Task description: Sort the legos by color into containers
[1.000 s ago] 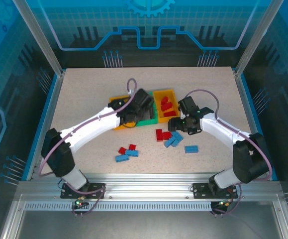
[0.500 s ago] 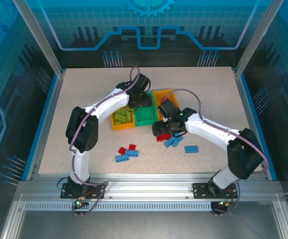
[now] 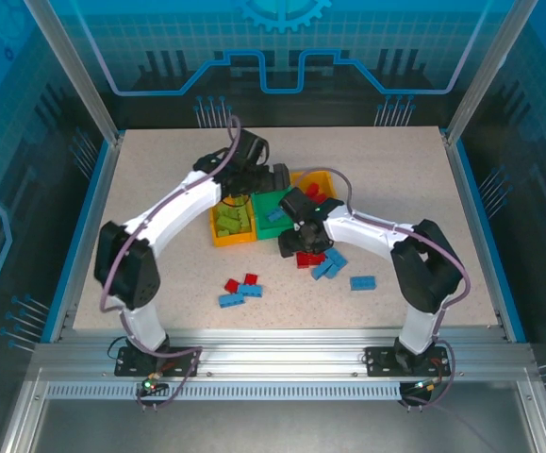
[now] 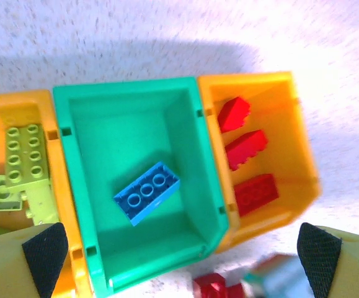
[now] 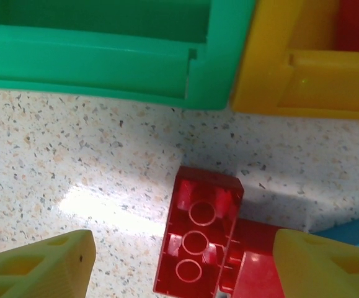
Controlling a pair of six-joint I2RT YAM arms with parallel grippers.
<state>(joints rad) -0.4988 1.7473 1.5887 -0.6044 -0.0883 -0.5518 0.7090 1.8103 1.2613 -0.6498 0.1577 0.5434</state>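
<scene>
1. Nearest the arm bases, a loose cluster (image 3: 240, 289) of red and blue bricks lies on the table (image 3: 188, 293). A lone blue brick (image 3: 362, 282) sits off to the right. All of these are unsorted.
2. Just in front of the bins, the right gripper (image 5: 182, 273) hangs over a red brick (image 5: 199, 239). Its fingers (image 5: 36, 267) are apart on either side with gaps showing, so nothing is clamped. The step in hand looks like picking up this brick.
3. The next move calls for a square descent, a close across the brick's narrow sides, then a short lift over the wall into the right bin (image 5: 291, 74). A second red piece (image 5: 253, 261) touches the brick, and blue bricks (image 3: 329, 264) lie close by, so a finger could catch them.
4. Farther back, the green bin (image 4: 80, 186) holds one blue block (image 4: 147, 192), the left bin (image 4: 18, 99) holds lime bricks (image 4: 24, 155), and the right bin holds three reds (image 4: 247, 149).
5. Above that row, the left gripper (image 4: 182, 248) hovers with its pads (image 4: 46, 248) wide apart and empty. It may crowd the right arm's drop.
</scene>
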